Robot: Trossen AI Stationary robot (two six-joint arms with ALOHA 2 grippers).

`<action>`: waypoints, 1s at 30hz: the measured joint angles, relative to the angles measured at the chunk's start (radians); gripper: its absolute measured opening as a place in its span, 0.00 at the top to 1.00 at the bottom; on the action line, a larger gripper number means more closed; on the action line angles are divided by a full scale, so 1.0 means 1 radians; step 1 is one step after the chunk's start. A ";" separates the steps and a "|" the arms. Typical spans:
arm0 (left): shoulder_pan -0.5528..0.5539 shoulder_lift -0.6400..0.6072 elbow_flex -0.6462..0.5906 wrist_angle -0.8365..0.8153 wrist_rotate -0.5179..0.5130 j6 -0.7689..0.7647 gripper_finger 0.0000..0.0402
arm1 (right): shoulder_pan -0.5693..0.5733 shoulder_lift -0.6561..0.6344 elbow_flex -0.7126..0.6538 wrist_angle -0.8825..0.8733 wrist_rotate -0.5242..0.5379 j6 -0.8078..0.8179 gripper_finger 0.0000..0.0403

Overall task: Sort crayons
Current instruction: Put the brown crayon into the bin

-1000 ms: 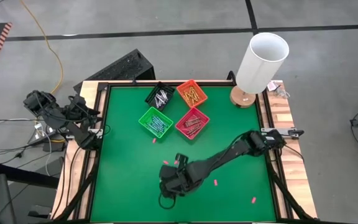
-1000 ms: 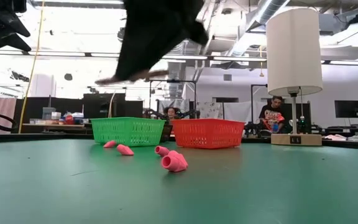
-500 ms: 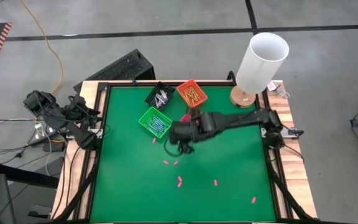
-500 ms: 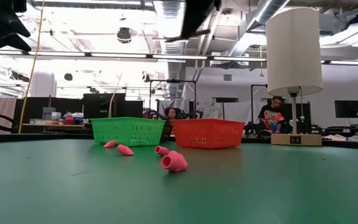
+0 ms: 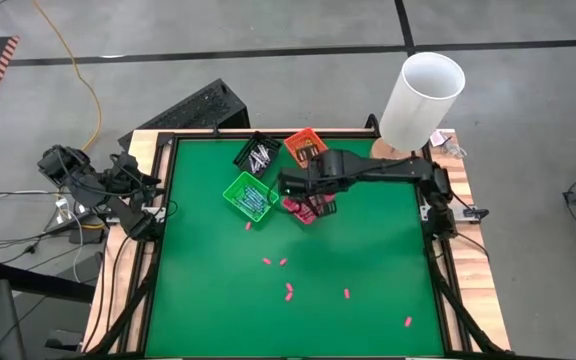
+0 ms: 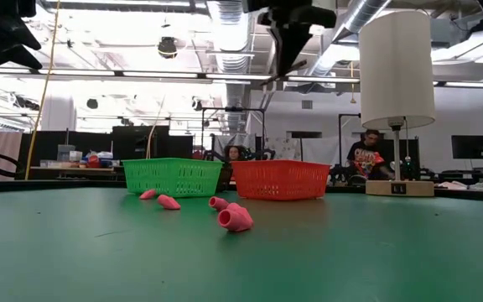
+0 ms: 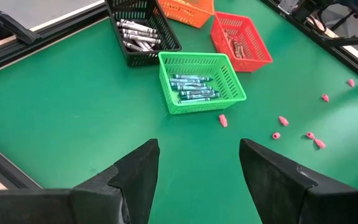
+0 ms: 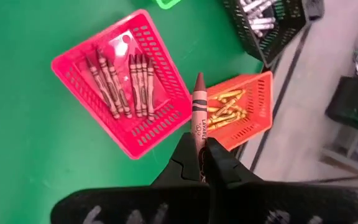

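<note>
Right wrist view: right gripper (image 8: 199,163) pinched on thin brown paper-wrapped crayon (image 8: 197,106), long axis pointing forward, tip out, hovering above red square mesh bin (image 8: 157,127) holding similar crayons. Left gripper (image 7: 197,168) half open, parked far left.

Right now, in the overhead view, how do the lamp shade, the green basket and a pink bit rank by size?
1. Lamp shade, largest, though it stands taller, nearer the camera.
2. Green basket.
3. Pink bit, smallest by far.
</note>
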 joint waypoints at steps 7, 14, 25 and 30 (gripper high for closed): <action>0.000 0.000 0.000 0.003 0.000 -0.010 0.47 | -0.093 -0.002 -0.063 0.066 -0.015 -0.201 1.00; 0.000 0.000 0.000 0.003 0.000 -0.004 0.47 | -0.156 0.001 -0.241 0.181 -0.141 -0.300 1.00; 0.000 0.000 0.000 0.004 0.000 -0.029 0.47 | -0.155 0.001 -0.442 0.399 -0.268 -0.418 1.00; 0.000 0.000 0.000 0.004 0.000 -0.044 0.47 | -0.138 -0.001 -0.489 0.482 -0.301 -0.441 1.00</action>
